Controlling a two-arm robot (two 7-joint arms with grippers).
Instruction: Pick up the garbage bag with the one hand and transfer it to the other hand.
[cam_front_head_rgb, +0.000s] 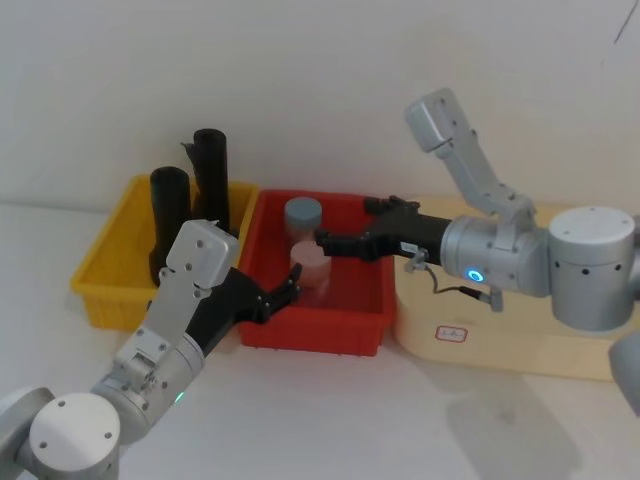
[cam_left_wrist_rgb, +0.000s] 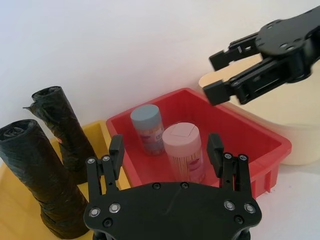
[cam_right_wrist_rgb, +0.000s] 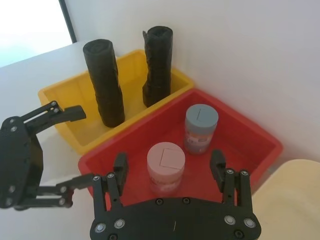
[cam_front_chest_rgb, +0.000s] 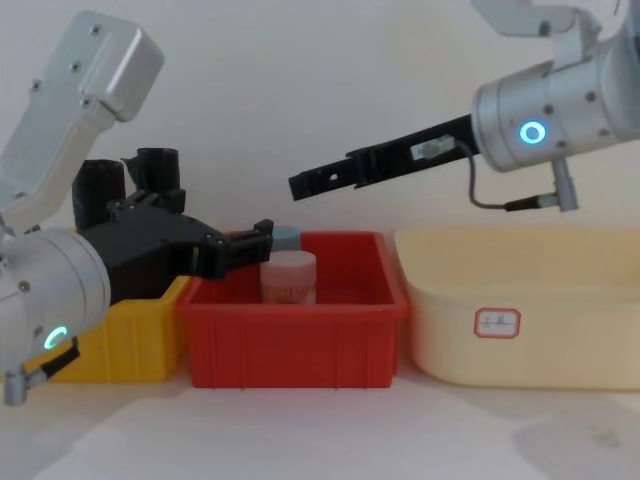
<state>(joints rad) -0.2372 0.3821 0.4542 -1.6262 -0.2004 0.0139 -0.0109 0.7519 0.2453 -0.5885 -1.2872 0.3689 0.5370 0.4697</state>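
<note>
Checking head view for you: garbage bag (cam_front_head_rgb: 170, 215) stands upright in the yellow bin (cam_front_head_rgb: 100, 262), front-left of the second black roll (cam_front_head_rgb: 212, 180), the one with the ragged flap. Left tool (cam_front_head_rgb: 283, 293) sits over the red bin's (cam_front_head_rgb: 310, 338) left front corner, just right of the yellow bin, not touching the bag. Right tool (cam_front_head_rgb: 322, 240) reaches in from the right above the red bin, over the pink jar (cam_front_head_rgb: 312, 268) and beside the grey-capped jar (cam_front_head_rgb: 303, 214). Cream tub (cam_front_head_rgb: 500, 345) sits right of the red bin on the white counter (cam_front_head_rgb: 330, 420).

Left wrist view: left tool's fingers (cam_left_wrist_rgb: 116, 148) are spread wide with nothing gripped. You get the bag close by, upright, with the flap roll behind it. The right tool is farther off, jaws parted, empty.

Right wrist view: right tool's fingers (cam_right_wrist_rgb: 120, 164) are apart, nothing held, both jars below them. Bag upright in the yellow bin, untouched. The left tool is open near that bin's outer wall.

Chest view: left tool just above the red bin's rim. Right tool is higher and well apart from it.
</note>
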